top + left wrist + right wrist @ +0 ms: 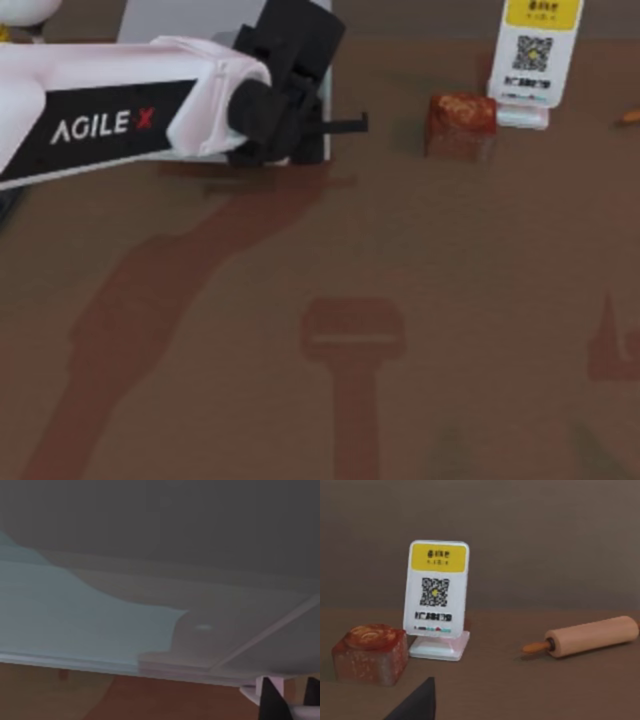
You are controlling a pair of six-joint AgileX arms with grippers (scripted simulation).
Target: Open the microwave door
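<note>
With your left gripper (345,125) at the microwave (180,20) at the surface's far left, its finger state not discernible, keep hold of the microwave door (260,645) edge and swing it outward along its hinge arc, not straight back.

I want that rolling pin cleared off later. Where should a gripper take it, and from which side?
Probably take the rolling pin by its thick barrel, near mid-length, from above, fingers closing across it. It lies flat on the table, so it should balance there; the slim orange handle is thin and off-centre.
</note>
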